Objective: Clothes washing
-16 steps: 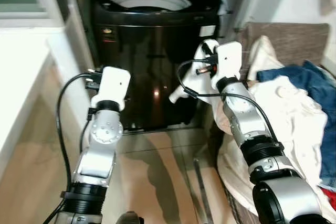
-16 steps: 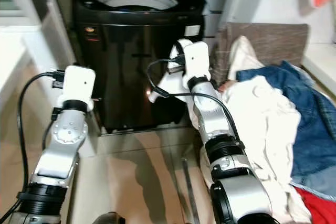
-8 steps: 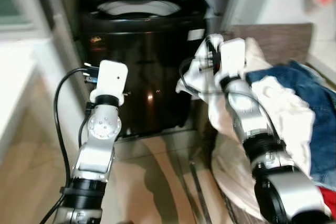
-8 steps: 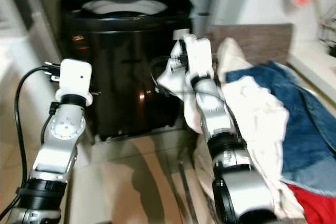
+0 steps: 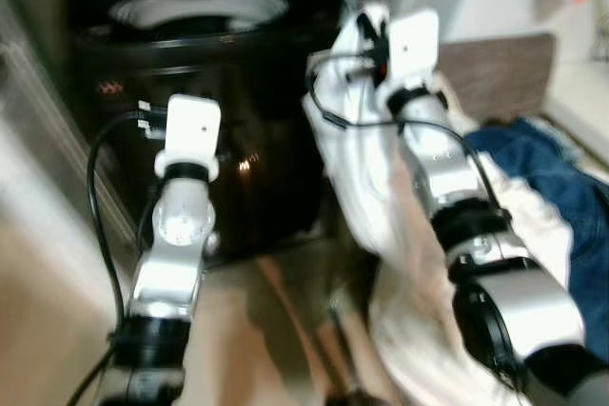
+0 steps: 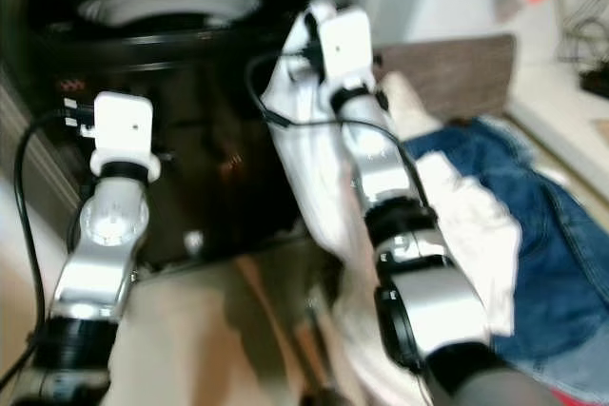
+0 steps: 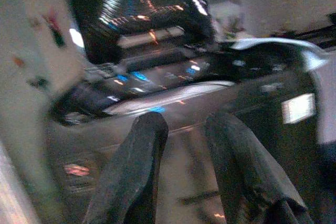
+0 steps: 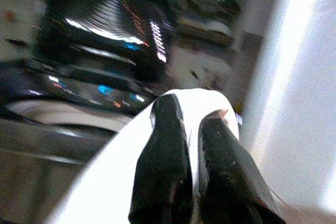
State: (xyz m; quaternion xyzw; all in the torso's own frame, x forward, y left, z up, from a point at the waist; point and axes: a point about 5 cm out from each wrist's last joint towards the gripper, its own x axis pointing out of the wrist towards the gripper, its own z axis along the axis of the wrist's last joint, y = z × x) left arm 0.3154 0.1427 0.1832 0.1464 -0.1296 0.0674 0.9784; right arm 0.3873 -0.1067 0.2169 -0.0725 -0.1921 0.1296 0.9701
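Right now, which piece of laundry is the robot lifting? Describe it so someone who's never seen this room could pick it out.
Start at the black top-loading washing machine. Just beside it, the right gripper is shut on a white garment that hangs in a long drape from the fingers down toward the laundry pile. Unlike the blue denim lying in that pile, it is plain white and held up in the air.

Right arm lifted the white garment toward the washer

Over the last second the right tool (image 5: 373, 33) rose from about halfway up the washing machine's (image 5: 205, 102) front to the level of its top rim, pulling the white garment (image 5: 357, 159) up out of the laundry pile (image 5: 533, 187) so that it came to hang in a long fold beneath the arm. The left tool (image 7: 181, 171) climbed slightly and drew closer to the machine's front. The head camera also swung and blurred, so the whole scene shifted.
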